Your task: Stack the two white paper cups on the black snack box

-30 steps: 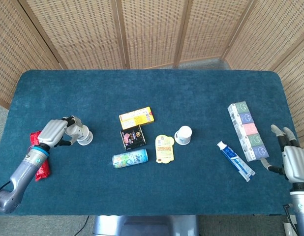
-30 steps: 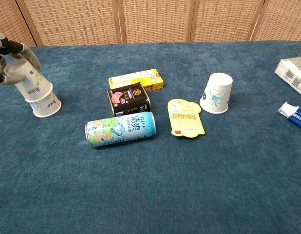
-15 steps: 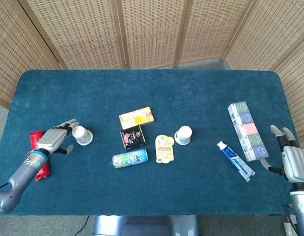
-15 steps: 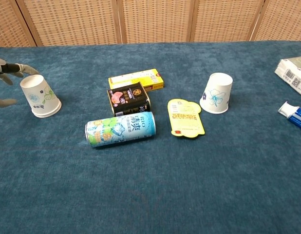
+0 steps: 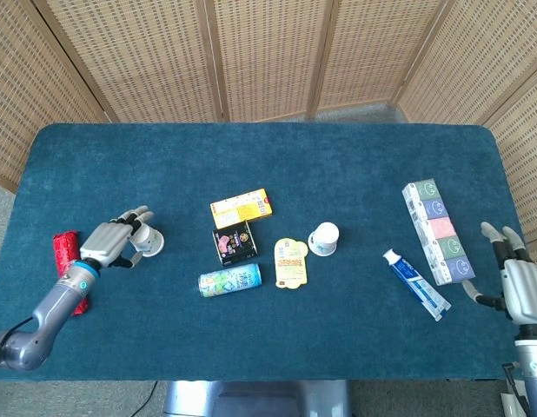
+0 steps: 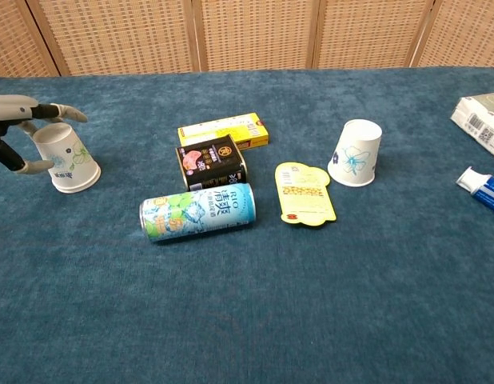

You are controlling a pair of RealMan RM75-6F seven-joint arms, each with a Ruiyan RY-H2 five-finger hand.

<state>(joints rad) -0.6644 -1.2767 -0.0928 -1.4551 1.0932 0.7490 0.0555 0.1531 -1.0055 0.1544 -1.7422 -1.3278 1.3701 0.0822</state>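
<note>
A: Where are the two paper cups standing?

B: Both are sitting mouth-down on the blue table (image 5: pixel 355 165), so their insides are hidden. One cup (image 6: pixel 65 158) is standing at the table's left side; the other cup (image 6: pixel 356 153) is standing right of the black snack box (image 6: pixel 210 161), with a yellow packet (image 6: pixel 304 193) lying between them. Neither cup is resting on the box.

A: What is the left hand (image 5: pixel 112 241) doing?

B: It is bracketing the left cup, fingers spread around the cup's base. Whether it is gripping or only touching cannot be told. Half a second ago the fingers were lying further back from the cup.

A: And the right hand (image 5: pixel 514 276)?

B: It is hanging released, fingers apart, at the table's right edge, near a toothpaste tube (image 5: pixel 414 282). Only the head view is showing it; the chest view is cutting it off.

A: Anything else near the box?

B: A yellow box (image 6: pixel 224 130) is lying just behind it, and a drink can (image 6: pixel 197 211) is lying on its side in front.
</note>
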